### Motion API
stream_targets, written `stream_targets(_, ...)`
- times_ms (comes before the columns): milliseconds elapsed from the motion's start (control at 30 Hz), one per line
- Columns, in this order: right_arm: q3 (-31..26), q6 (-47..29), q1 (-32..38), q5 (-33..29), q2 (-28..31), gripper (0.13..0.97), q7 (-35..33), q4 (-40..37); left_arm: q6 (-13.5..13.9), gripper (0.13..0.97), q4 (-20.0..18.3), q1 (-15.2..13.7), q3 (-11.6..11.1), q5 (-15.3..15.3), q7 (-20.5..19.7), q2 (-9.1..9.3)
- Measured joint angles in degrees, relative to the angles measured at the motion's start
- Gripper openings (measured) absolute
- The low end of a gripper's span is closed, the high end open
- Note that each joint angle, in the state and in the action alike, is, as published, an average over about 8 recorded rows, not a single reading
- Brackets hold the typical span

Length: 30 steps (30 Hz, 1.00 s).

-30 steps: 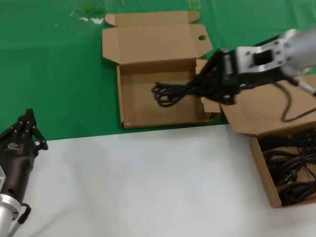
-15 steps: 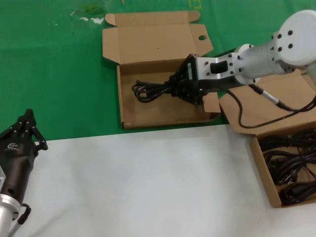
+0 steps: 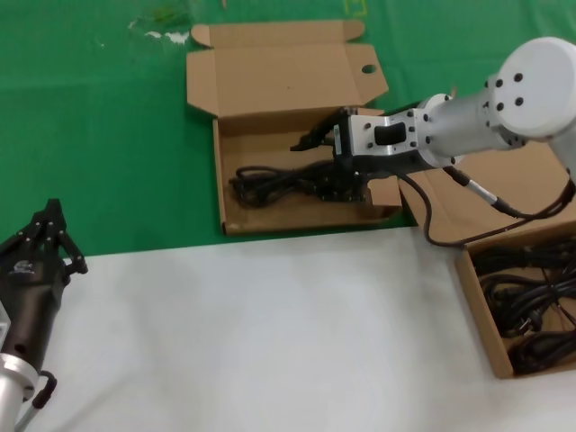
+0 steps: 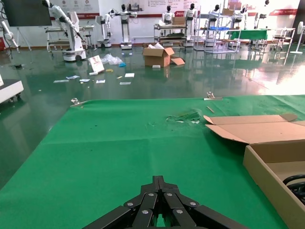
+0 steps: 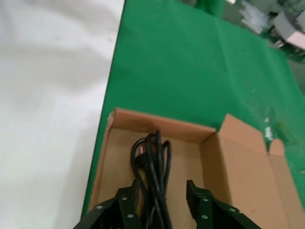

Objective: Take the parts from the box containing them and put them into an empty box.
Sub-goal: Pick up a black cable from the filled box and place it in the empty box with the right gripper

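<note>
A: Biggest things first?

B: White table top (image 3: 270, 333) in front, green cloth (image 3: 99, 135) behind. On the cloth, wide shallow box (image 3: 236, 220) with lid flung back, round hole (image 3: 368, 68) in the corner tab. At the right edge, narrower source box (image 3: 490, 333), more black cable bundles (image 3: 531, 306) heaped inside.

A: And the right gripper (image 3: 317, 167)?

B: Reaching into the shallow box, lower than half a second ago. Fingers now spread apart on either side of the cable bundle (image 3: 270, 180), no longer clamped on it.

A: The bundle itself?

B: Lying on the box floor, stretched toward the left wall; a second ago hung above, farther right. Between the parted fingers (image 5: 126, 207) in the right wrist view.

A: Left gripper (image 3: 47, 236)?

B: Parked at the near left over the table edge, fingertips closed to a point. Unchanged.
</note>
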Motion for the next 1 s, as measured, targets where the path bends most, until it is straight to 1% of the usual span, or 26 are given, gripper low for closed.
stream_targets(133, 1.43, -0.1, -2.0, 0.61, 2.18, 0.354, 3.0, 5.74, 0.0, 0.14, 0.0, 0.0, 0.0, 0.0, 0.0, 0.0)
stream_targets(200, 2.54, -0.15, -3.71, 1.16, 3.82, 0.385, 5.41, 10.02, 0.0, 0.14, 0.0, 0.0, 0.0, 0.0, 0.0, 0.0)
stream_targets(233, 3.13, -0.15, -4.72, 1.45, 4.7, 0.385, 6.72, 12.31, 0.0, 0.14, 0.0, 0.0, 0.0, 0.0, 0.0, 0.0)
stream_targets(400, 6.23, 0.29, -10.9, 2.89, 9.06, 0.505, 13.89, 23.97, 0.0, 0.14, 0.0, 0.0, 0.0, 0.0, 0.0, 0.0)
stream_targets(500, 7.37, 0.74, -13.43, 3.3, 10.47, 0.577, 16.62, 27.95, 0.0, 0.14, 0.0, 0.0, 0.0, 0.0, 0.0, 0.0)
stream_targets(533, 7.59, 0.85, -13.91, 3.36, 10.71, 0.577, 17.14, 28.64, 0.0, 0.14, 0.0, 0.0, 0.0, 0.0, 0.0, 0.0)
stream_targets(633, 8.04, 1.43, -14.82, 3.64, 10.84, 0.65, 17.67, 29.47, 0.0, 0.14, 0.0, 0.0, 0.0, 0.0, 0.0, 0.0)
stream_targets(800, 9.06, 3.5, -16.64, 4.74, 10.3, 0.771, 17.27, 29.79, 0.0, 0.165, 0.0, 0.0, 0.0, 0.0, 0.0, 0.0)
stream_targets(833, 9.33, 4.05, -17.11, 5.04, 10.15, 0.771, 17.14, 29.87, 0.0, 0.171, 0.0, 0.0, 0.0, 0.0, 0.0, 0.0)
stream_targets(933, 10.26, 5.96, -18.74, 6.05, 9.64, 0.819, 16.73, 30.13, 0.0, 0.181, 0.0, 0.0, 0.0, 0.0, 0.0, 0.0)
stream_targets(1000, 10.95, 7.39, -19.94, 6.81, 9.26, 0.851, 16.43, 30.33, 0.0, 0.208, 0.0, 0.0, 0.0, -0.01, 0.0, 0.0)
